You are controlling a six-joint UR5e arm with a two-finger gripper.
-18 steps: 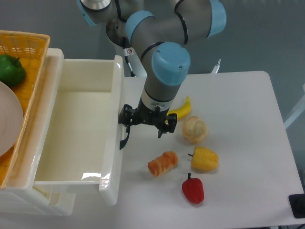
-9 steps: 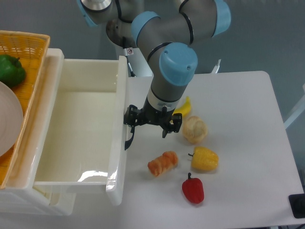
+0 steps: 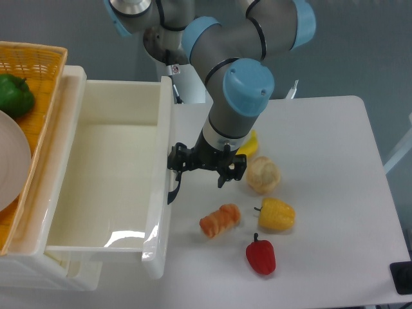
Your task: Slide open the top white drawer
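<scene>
Right now I see my claw (image 3: 198, 172) hanging low beside the front wall of the top white drawer (image 3: 103, 174), its fingers spread apart, one at the curved black handle (image 3: 172, 188) and the other out over the desk (image 3: 322, 193); whether the near finger actually touches the handle I cannot tell. That drawer stands pulled well out of the cabinet at the desk's left edge, its deep glossy tray open to view, and a sliver of the lower drawer (image 3: 71, 273) shows beneath its front corner. Just right of the claw lies a pale round bun (image 3: 263, 175), with a banana (image 3: 250, 145) partly hidden behind my arm's wrist. Nearer the desk's front edge sit an orange croissant-like pastry (image 3: 220, 220), a yellow pepper (image 3: 277, 215) and a red pepper (image 3: 261, 255), each apart from the others. On top of the cabinet, at the far left, a yellow wicker basket (image 3: 45, 71) holds a green pepper (image 3: 14, 94) and a white plate (image 3: 11, 161).
</scene>
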